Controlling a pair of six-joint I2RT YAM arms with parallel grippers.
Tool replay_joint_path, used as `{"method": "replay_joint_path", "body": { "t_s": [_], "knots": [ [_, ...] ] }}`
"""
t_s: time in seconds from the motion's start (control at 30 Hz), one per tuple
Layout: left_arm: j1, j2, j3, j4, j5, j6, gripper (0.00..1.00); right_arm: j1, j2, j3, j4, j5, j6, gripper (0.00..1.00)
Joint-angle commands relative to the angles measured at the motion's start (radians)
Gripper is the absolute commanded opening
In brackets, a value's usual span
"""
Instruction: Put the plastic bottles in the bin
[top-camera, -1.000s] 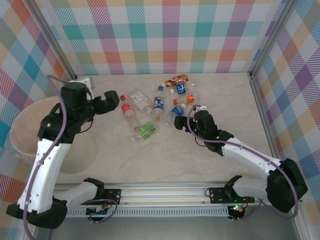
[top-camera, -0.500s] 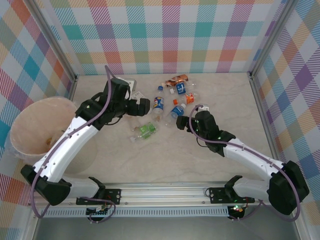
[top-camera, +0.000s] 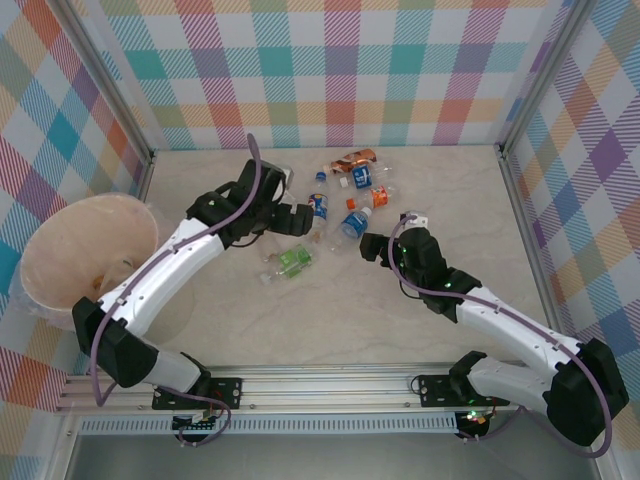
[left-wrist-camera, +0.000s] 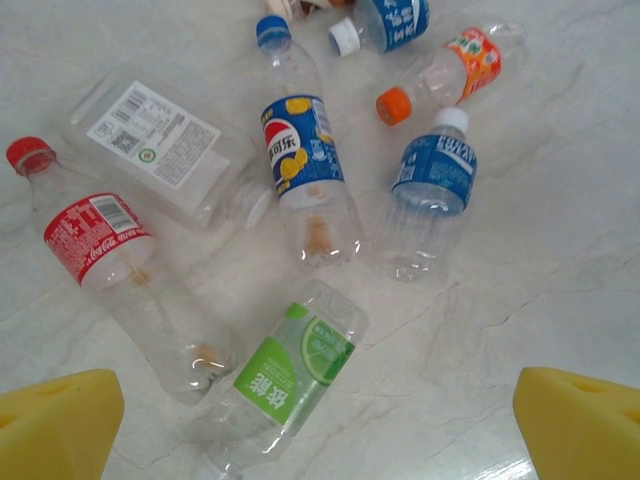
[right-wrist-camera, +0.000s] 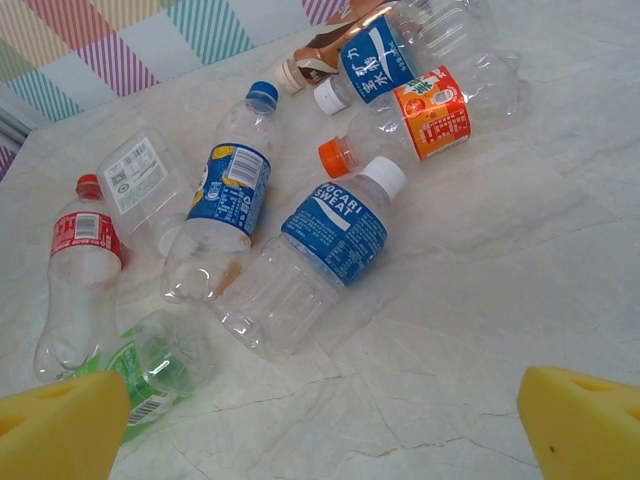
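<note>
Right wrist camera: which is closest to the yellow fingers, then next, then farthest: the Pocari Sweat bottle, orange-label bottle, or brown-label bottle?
1. Pocari Sweat bottle, in the middle, nearest the right gripper.
2. orange-label bottle, upper right.
3. brown-label bottle, at the top edge.

Light: bright, even, from above.
Shadows: soft, pale; one beside the bin (top-camera: 70, 240) at 8 o'clock, top view.
Glare: small glints on plastic bottles (left-wrist-camera: 300, 170).
Focus: sharp throughout.
</note>
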Motion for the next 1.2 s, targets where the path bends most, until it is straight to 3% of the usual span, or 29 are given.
{"method": "replay_joint_path", "body": {
  "t_s": [0.0,0.47,0.8,1.17],
  "knots": [
    [-0.010,0.041,-0.021,0.017,0.012,0.030,1.00,-0.005,-0.012,-0.009,-0.004,0.017,0.004,1.00],
    [0.008,0.221,-0.047,0.089,0.042,-0.019,1.00,-0.007,-0.034,-0.016,-0.023,0.026,0.000,1.00],
    [0.062,0.299,-0.097,0.200,0.227,0.040,1.00,-0.008,-0.056,-0.033,-0.025,0.041,0.000,1.00],
    [0.061,0.352,-0.142,0.200,0.240,0.078,1.00,-0.010,-0.084,-0.043,-0.054,0.063,0.000,1.00]
  ]
}}
